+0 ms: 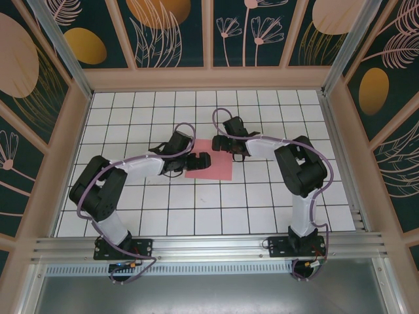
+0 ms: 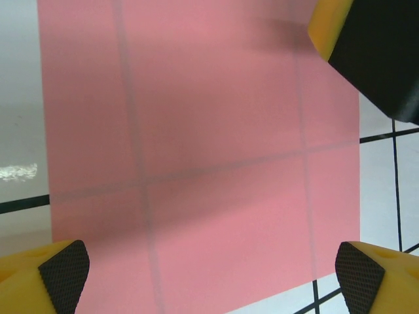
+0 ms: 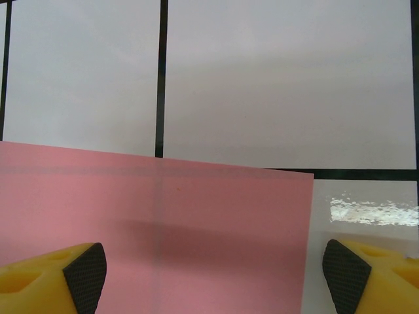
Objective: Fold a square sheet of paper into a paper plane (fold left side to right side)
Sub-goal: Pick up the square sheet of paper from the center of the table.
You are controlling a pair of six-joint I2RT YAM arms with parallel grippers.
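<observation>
**Yellow fingers spread wide over a flat pink sheet**

Black-padded yellow fingertips (image 2: 64, 275) frame the bottom of the left wrist view. They belong to the left gripper (image 2: 212, 275), whose jaws stand wide apart with nothing between them but the square sheet of paper (image 2: 209, 150) below. One pad sits at the sheet's edge and the other lies beyond the opposite edge, over white tile. Whether either pad touches the paper cannot be told.

The right gripper (image 3: 216, 276) is spread just as wide and holds nothing. In its own view, one finger hangs over the square sheet of paper (image 3: 196, 216) and the other over bare tile past the sheet's side edge, near a patch of glare (image 3: 373, 212).

From above, the square sheet of paper (image 1: 213, 167) lies flat and unfolded near the middle of the table (image 1: 262, 196), thin enough that the black grid lines show through it. The left gripper (image 1: 201, 161) reaches in at its left edge, and the right gripper (image 1: 226, 145) is at its far edge.

In the left wrist view a yellow-and-black finger (image 2: 327, 26) of the right gripper covers one corner of the sheet.

Purple cables (image 1: 186, 127) loop over both arms. A wooden frame with dark flower-patterned panels (image 1: 173, 29) walls the table on three sides, and an aluminium rail (image 1: 209, 245) carrying the arm bases closes the near edge.
</observation>
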